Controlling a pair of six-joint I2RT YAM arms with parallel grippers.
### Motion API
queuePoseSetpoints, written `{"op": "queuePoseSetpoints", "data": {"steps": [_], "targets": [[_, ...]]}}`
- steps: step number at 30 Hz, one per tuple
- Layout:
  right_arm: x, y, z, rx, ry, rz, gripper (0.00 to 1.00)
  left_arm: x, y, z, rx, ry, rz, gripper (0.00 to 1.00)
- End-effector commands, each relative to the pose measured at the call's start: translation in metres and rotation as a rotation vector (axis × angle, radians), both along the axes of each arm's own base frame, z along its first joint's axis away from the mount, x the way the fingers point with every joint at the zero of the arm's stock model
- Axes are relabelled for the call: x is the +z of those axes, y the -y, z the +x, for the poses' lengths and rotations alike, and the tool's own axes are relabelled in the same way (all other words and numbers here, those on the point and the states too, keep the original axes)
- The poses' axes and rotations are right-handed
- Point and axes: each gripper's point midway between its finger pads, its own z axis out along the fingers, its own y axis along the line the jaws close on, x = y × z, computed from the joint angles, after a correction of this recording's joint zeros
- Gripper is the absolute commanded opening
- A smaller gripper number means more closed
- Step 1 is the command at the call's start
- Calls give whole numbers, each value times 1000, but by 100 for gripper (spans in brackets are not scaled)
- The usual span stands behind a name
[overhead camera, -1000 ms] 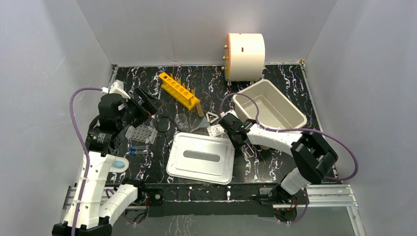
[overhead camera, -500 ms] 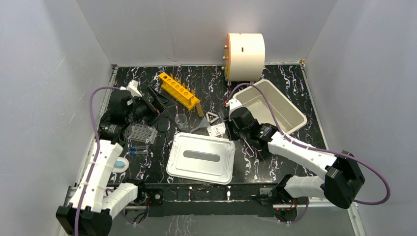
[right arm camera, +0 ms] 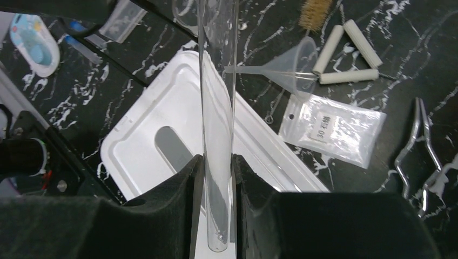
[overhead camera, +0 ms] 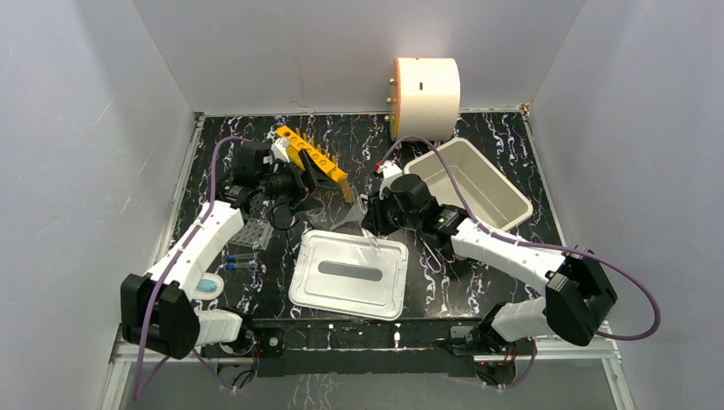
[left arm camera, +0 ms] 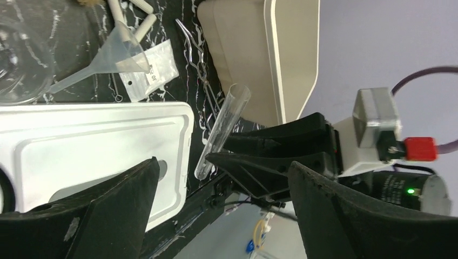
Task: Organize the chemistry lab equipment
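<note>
My right gripper (right arm camera: pixel 217 162) is shut on a clear test tube (right arm camera: pixel 217 81) and holds it above the far edge of the flat white lid (right arm camera: pixel 162 124). In the top view this gripper (overhead camera: pixel 376 215) sits left of the tub. My left gripper (left arm camera: pixel 222 162) is open and empty. It faces the right gripper and the tube (left arm camera: pixel 221 129), and in the top view it is (overhead camera: pixel 294 184) beside the orange tube rack (overhead camera: pixel 312 156). The funnel (right arm camera: pixel 294 65), white triangle (right arm camera: pixel 345 54) and wire tongs (right arm camera: pixel 421 145) lie on the table. The well plate (overhead camera: pixel 248 232) and blue-capped vials (overhead camera: pixel 241 259) lie at the left.
The white tub (overhead camera: pixel 470 188) stands at the right and its lid (overhead camera: pixel 350 273) lies front centre. The cream drum (overhead camera: pixel 425 85) is at the back. A small plastic bag (right arm camera: pixel 335 129) lies by the funnel. A blue-and-white dish (overhead camera: pixel 207 286) sits front left.
My left arm has swung right and away from its base, from the left edge to beside the orange rack. My right gripper has moved left and slightly back, and its arm has stretched out.
</note>
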Motion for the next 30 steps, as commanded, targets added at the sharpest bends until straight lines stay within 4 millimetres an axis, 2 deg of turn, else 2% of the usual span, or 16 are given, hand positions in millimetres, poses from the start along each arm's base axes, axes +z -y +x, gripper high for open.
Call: {"op": "queuePoseSetpoints", "data": {"steps": [1,6,8,11,18,24,30], "targets": [[51,-37,2,120,72,165,31,13,16,1,-113,71,-25,83],[55,-49,-8,206,50,203,31,6,24,5,-134,74,-28,76],[57,-56,-14,256,33,224,31,2,27,2,-184,100,-23,65],[55,-64,-20,310,-4,231,31,2,27,-4,-235,134,-17,57],[51,-68,-16,314,-26,207,30,-10,24,-18,-264,113,-9,43],[46,-70,-12,304,-39,181,30,-12,25,-24,-282,103,-18,36],[46,-72,-11,306,-44,184,29,-12,26,-25,-290,101,-22,18]]}}
